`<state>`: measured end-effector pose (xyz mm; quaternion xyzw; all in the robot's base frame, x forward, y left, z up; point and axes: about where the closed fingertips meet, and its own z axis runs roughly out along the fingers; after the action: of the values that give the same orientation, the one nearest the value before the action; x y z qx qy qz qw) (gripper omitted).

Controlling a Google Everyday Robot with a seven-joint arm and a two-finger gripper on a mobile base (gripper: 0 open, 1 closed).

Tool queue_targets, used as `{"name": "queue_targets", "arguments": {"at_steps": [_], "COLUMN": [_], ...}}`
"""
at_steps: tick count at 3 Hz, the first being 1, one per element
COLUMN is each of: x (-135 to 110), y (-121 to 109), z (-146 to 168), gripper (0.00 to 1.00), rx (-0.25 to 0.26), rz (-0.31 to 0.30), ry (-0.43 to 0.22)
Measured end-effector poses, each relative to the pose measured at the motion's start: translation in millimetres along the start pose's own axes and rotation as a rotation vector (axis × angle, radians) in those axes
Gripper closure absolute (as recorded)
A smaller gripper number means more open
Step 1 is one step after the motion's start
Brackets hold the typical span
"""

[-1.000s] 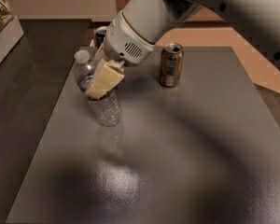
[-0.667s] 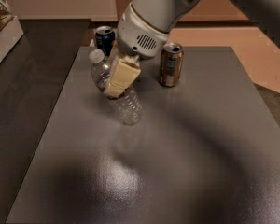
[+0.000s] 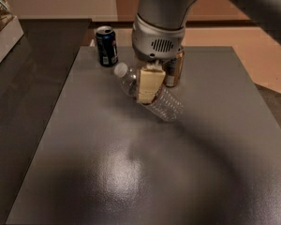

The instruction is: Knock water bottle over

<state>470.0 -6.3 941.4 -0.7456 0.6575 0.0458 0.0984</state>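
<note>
The water bottle [image 3: 164,104] is a clear ribbed plastic bottle with a white cap [image 3: 120,70]. It is held steeply tilted above the grey table [image 3: 131,172], with the cap up and to the back left and the base low to the right. My gripper [image 3: 149,93] reaches down from the grey wrist [image 3: 158,36] and lies across the bottle's middle, covering its label. It touches the bottle.
A dark blue can [image 3: 106,46] stands upright at the back left of the table. A brown-gold can [image 3: 174,69] stands just behind my gripper, partly hidden by it. A box [image 3: 2,25] sits on the dark counter at the far left.
My arm has moved right and toward the middle of the table. The bottle has moved with it and tipped from a slight lean to a steep tilt, cap to the back left.
</note>
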Motion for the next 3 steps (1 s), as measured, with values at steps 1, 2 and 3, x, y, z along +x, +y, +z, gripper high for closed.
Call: {"name": "queue_targets", "arguments": {"at_steps": [1, 2, 3], "x": [23, 33, 31], "y": [6, 14, 24], "z": [7, 20, 34], "gripper": [1.00, 0.82, 0.59], "rx": [0.004, -0.006, -0.025], "rz": [-0.022, -0.074, -0.137], "ry": [0.137, 0.239, 0.301]}}
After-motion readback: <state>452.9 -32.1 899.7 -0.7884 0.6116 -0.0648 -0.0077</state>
